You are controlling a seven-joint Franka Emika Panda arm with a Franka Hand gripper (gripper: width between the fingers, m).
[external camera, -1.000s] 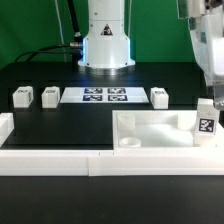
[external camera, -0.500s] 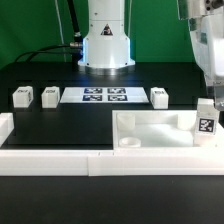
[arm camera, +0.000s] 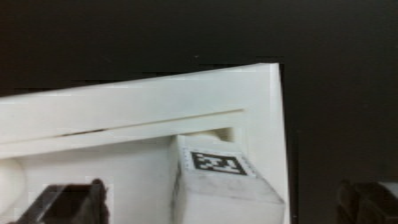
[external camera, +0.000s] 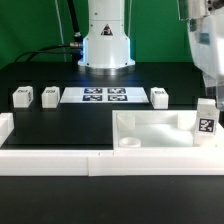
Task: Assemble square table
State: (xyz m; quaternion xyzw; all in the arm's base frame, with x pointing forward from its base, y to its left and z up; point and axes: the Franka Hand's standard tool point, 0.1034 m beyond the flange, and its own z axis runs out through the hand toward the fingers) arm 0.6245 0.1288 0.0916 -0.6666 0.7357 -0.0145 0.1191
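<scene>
The square table slab (external camera: 150, 135) lies at the front on the exterior view's right, ribs up; only its corner shows in the wrist view (arm camera: 125, 120). One tagged leg block (external camera: 205, 122) stands upright at its corner on that side, and shows in the wrist view (arm camera: 222, 180). My gripper (external camera: 207, 95) hangs right above this leg. In the wrist view my gripper (arm camera: 222, 205) is open. Its dark fingers (arm camera: 71, 200) stand wide on either side of the leg and do not touch it. Three more leg blocks (external camera: 22, 96), (external camera: 50, 96), (external camera: 159, 96) lie at the back.
The marker board (external camera: 105, 96) lies flat between the loose legs, in front of the robot base (external camera: 105, 45). A long low white border wall (external camera: 60, 160) runs along the front, with a short piece at the exterior view's left (external camera: 5, 125).
</scene>
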